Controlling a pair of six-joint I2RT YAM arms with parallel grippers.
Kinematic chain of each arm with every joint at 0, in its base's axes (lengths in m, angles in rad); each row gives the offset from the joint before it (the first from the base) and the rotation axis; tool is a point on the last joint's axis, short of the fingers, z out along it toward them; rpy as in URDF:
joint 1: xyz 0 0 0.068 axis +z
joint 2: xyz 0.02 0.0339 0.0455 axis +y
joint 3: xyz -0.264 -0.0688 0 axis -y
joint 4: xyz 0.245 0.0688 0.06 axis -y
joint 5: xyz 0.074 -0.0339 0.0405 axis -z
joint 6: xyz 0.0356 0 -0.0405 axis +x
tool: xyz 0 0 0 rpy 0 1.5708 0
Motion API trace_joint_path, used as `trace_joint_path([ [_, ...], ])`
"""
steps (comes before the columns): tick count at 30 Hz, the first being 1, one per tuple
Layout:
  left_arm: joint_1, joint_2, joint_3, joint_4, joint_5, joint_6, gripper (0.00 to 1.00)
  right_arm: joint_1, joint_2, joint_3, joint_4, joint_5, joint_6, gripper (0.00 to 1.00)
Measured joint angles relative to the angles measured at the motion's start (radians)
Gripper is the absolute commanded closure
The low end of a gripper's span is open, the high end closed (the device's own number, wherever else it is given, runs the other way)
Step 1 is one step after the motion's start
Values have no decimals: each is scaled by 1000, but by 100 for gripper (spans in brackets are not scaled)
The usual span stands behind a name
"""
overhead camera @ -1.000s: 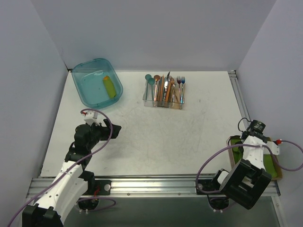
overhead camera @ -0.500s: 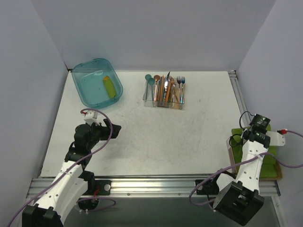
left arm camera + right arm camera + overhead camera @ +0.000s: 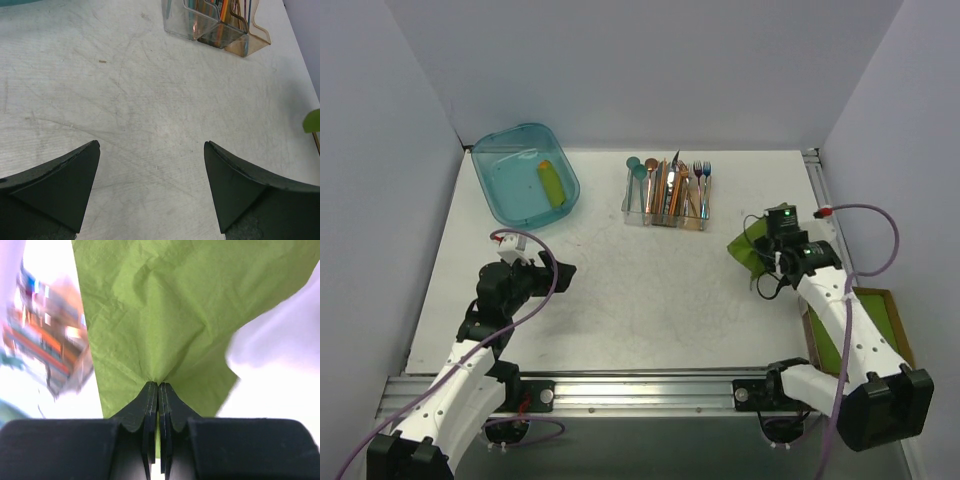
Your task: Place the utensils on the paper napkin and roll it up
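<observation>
Now we have the right gripper [image 3: 158, 385] pressed shut on one edge of the lime-green paper napkin [image 3: 160, 315], which hangs crumpled in the air over the right side of the white table [image 3: 640, 290]. It is near the clear caddy [image 3: 665, 205] where the utensils [image 3: 665, 180] stand, while the left gripper [image 3: 151, 145] hovers spread wide over the left side. To do this step well, we judge we should lower the sheet towards the table's middle, free edge touching first, and draw it flat before letting go, well apart from the caddy and within reach of both arms.
</observation>
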Motion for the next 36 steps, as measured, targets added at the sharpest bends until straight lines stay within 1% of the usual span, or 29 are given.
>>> trace_joint_path([
  [4,-4,-5,0,-1,-3,1,6,226,113,35,1,61,88,100],
  [9,-5,-8,2,-3,-10,1,6,454,249,38,3,132,230,100],
  [12,-5,-12,2,-8,-15,1,6,574,348,59,6,158,305,100],
  [15,-5,-13,2,-9,-19,1,6,649,469,135,2,168,345,100],
  [17,-5,-14,2,-11,-22,1,6,673,539,208,-9,186,353,100],
  [19,-5,-16,2,-13,-23,1,6,687,574,262,-8,203,352,100],
  [26,-5,-19,2,-19,-27,2,6,688,587,315,11,212,283,100],
  [27,-5,-21,2,-21,-27,2,6,683,596,320,24,209,262,97],
  [30,-5,-24,2,-22,-27,3,6,670,638,322,91,181,190,92],
  [32,-5,-25,2,-23,-29,3,6,657,670,322,143,152,140,91],
  [34,-5,-27,2,-23,-30,4,6,644,698,322,194,121,101,88],
  [35,-5,-30,2,-24,-32,4,6,638,713,323,216,105,79,85],
  [36,-5,-32,2,-24,-33,4,6,632,726,324,237,89,57,74],
])
